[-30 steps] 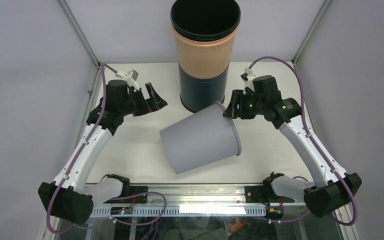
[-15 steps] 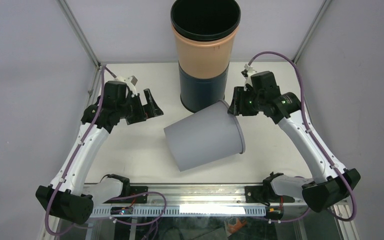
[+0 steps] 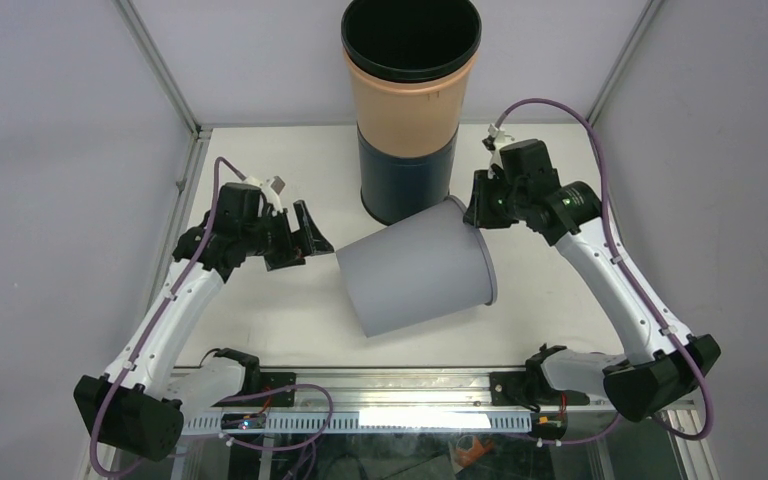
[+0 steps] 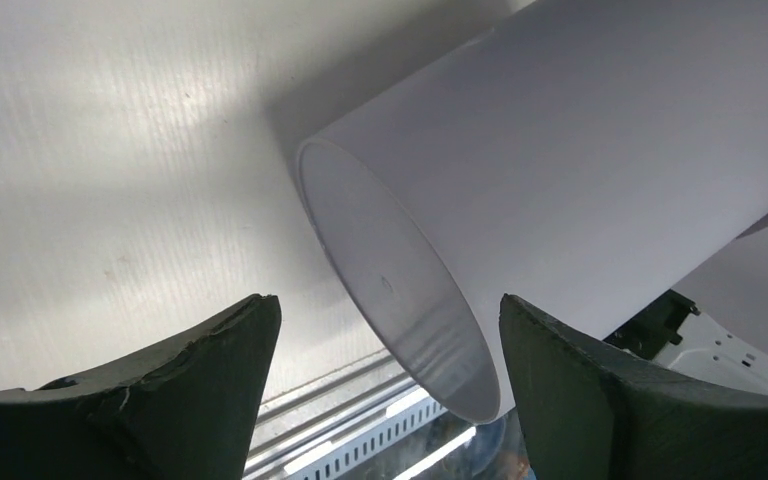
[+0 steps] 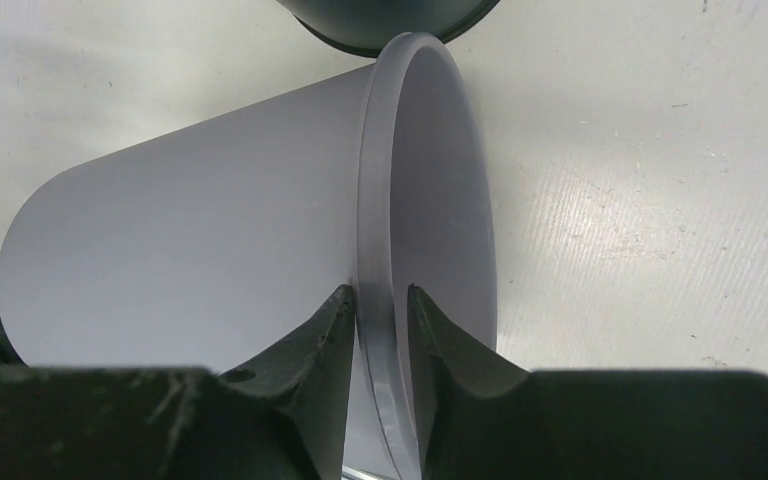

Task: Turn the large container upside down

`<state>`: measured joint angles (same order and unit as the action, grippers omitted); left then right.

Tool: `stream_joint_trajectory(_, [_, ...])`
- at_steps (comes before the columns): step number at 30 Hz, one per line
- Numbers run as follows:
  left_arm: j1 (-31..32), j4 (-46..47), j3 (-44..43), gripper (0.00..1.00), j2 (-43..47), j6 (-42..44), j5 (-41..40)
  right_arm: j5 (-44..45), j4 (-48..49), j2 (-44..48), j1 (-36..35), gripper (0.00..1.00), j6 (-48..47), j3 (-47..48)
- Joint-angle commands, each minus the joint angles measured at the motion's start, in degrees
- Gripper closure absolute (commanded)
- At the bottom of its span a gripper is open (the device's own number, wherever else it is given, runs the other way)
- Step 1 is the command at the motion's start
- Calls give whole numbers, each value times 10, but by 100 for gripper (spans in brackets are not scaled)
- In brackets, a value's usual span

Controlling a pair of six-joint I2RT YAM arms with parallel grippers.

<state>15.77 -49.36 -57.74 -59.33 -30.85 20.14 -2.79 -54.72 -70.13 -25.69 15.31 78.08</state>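
Grey container (image 3: 415,278) tipped on its side over the table (image 3: 260,310), rim clamped by right gripper (image 5: 380,300), left gripper (image 3: 305,245) spread wide just beside its base, table contact hidden, interior mostly unseen.

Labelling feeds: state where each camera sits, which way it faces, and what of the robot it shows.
Top external: above and behind the bases, looking down at the table; both arms, tipped bucket, tall bin.
Left wrist: on the left gripper, facing the bucket's base; its open jaws show.
Right wrist: on the right gripper, looking along the bucket's rim pinched in its jaws.
Shared: both wrist views show the bucket, from opposite ends.
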Motion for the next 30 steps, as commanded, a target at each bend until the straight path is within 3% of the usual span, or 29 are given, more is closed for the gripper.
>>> stream_joint_trajectory(1, [16,65,24,17,16,-41,58,37,-34,-13,-2,73,-21,-4])
stream_joint_trajectory(15, [41,167,28,18,1,-108,168,36,-18,-27,-2,74,-11,-12])
stream_joint_trajectory(30, [50,188,49,16,-10,-143,178,32,-13,-30,-1,74,-7,-19])
